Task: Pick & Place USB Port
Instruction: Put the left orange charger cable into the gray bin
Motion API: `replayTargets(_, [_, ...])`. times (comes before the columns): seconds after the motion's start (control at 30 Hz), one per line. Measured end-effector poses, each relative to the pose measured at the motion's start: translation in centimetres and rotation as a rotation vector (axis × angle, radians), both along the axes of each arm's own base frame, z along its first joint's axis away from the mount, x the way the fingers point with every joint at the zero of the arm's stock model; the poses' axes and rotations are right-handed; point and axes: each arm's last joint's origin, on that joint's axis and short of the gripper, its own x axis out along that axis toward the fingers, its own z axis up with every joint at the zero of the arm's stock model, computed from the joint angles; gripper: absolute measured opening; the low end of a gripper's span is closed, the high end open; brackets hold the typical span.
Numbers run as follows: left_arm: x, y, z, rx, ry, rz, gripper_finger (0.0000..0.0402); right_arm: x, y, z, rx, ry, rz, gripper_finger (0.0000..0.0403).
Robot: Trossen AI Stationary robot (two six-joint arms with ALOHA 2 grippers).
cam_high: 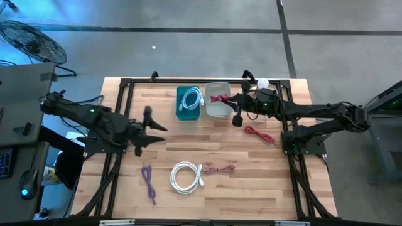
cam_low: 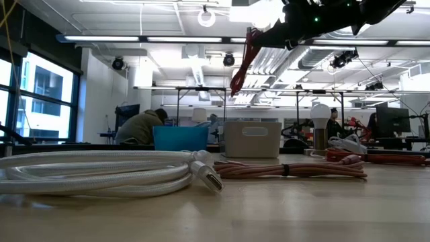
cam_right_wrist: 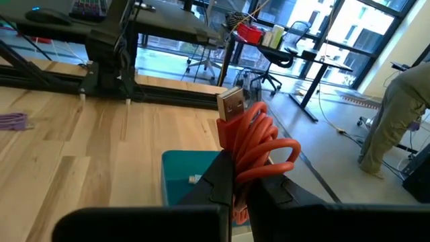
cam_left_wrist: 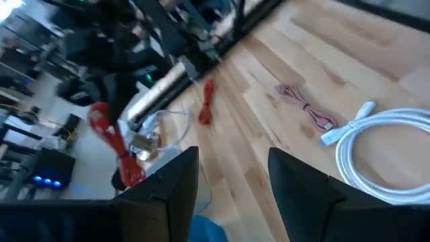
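My right gripper (cam_high: 231, 100) reaches in from the table's right and is shut on a red coiled USB cable (cam_high: 220, 98), which shows over the white bin (cam_high: 217, 112) in the high view. The low view has that cable (cam_low: 240, 66) dangling well above the bin (cam_low: 252, 139). Beside the white bin stands a teal bin (cam_high: 188, 113) with a white cable inside. My left gripper (cam_high: 149, 129) hovers open over the table's left half, touching nothing. On the table lie another red cable (cam_high: 259, 134), a pink one (cam_high: 217, 168), a white coil (cam_high: 186, 176) and a purple cable (cam_high: 149, 181). My right gripper (cam_right_wrist: 235, 171) pinches the red cable's bundled loops (cam_right_wrist: 259, 151) between its two fingers. The loops and the metal USB plug (cam_right_wrist: 232, 104) stick out past the fingertips. The cable is lifted clear and, in the low view, its free end (cam_low: 235, 87) hangs below the gripper.
Black frame rails run along the table's left, right and far sides. A lamp with a white bulb (cam_high: 262, 83) stands at the far edge behind the right arm. Bare wood lies between the bins and the near cables. People and desks show in the room beyond.
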Motion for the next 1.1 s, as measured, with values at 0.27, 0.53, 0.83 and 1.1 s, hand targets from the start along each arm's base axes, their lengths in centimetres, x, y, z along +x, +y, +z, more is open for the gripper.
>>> replayTargets(0.27, [-5.0, 2.0, -3.7, -0.086, -0.216, 0.004, 0.0175, 0.0, 0.0, 0.0, 0.0, 0.002, -0.001, 0.001])
replayTargets(0.53, [-6.2, 2.5, -7.7, -0.109, -0.246, 0.004, 0.0175, 0.4, -1.7, -1.4, 0.034, 0.055, -0.085, 0.001])
replayTargets(0.83, [-5.7, 2.0, -8.8, -0.134, -0.26, -0.081, 0.0175, 1.5, -4.4, -3.5, 0.078, 0.062, -0.102, 0.001])
replayTargets(1.1, [-5.7, 2.0, -8.8, -0.133, -0.253, -0.086, 0.0175, 1.8, -6.1, -5.1, 0.114, 0.083, -0.121, 0.001])
